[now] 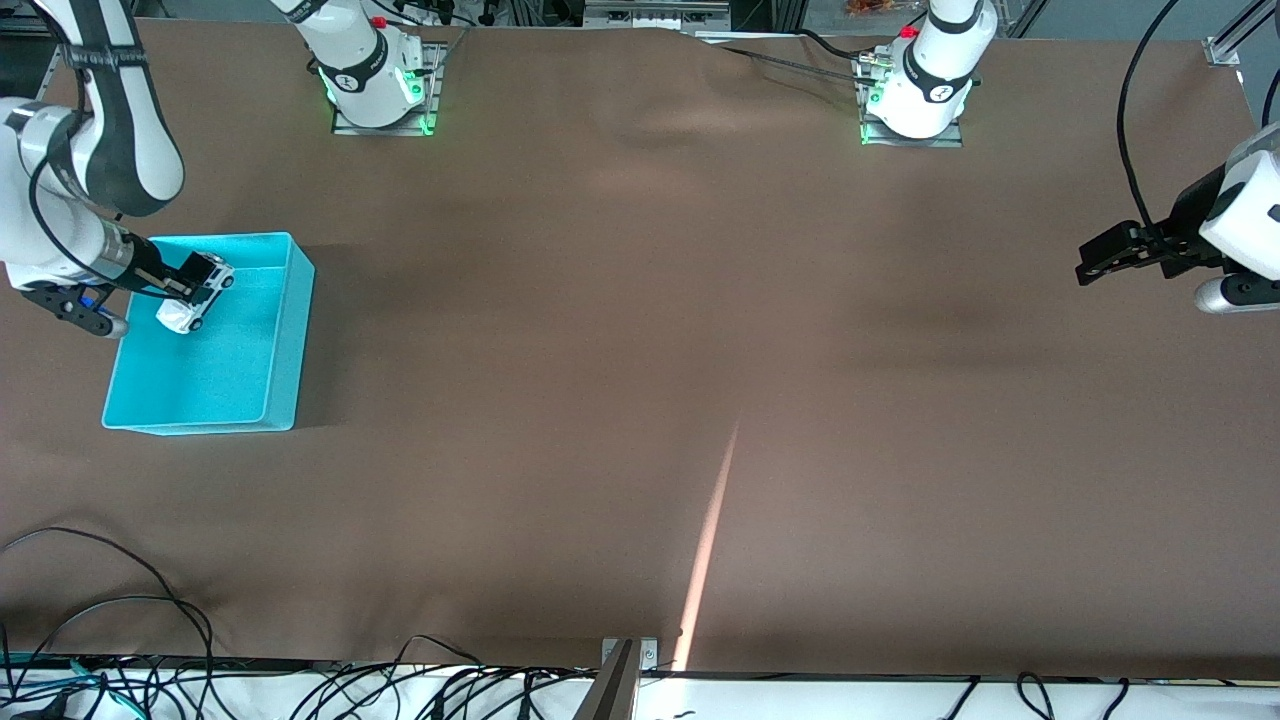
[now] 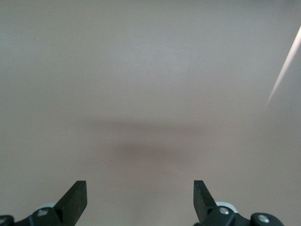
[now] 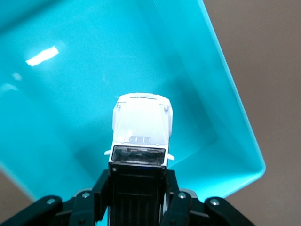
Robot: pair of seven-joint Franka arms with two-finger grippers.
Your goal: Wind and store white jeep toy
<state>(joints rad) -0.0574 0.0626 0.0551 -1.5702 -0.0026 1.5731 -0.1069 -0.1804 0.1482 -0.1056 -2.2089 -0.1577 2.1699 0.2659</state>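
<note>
My right gripper (image 1: 195, 283) is shut on the white jeep toy (image 1: 194, 298), a small boxy white car with a black roof. It holds the jeep tilted, nose down, over the inside of the turquoise bin (image 1: 285, 330). In the right wrist view the white jeep toy (image 3: 141, 127) sticks out from between the black fingers (image 3: 175, 188), with the bin's floor (image 3: 70, 94) below it. My left gripper (image 1: 1090, 262) hangs open above bare table at the left arm's end, where that arm waits. The left wrist view shows its fingertips (image 2: 77, 195) wide apart, nothing between them.
The brown table cover (image 1: 640, 400) is bare apart from the bin at the right arm's end. A streak of light (image 1: 710, 540) crosses it near the front edge. Cables (image 1: 120, 620) lie along that edge, beside a metal bracket (image 1: 625, 670).
</note>
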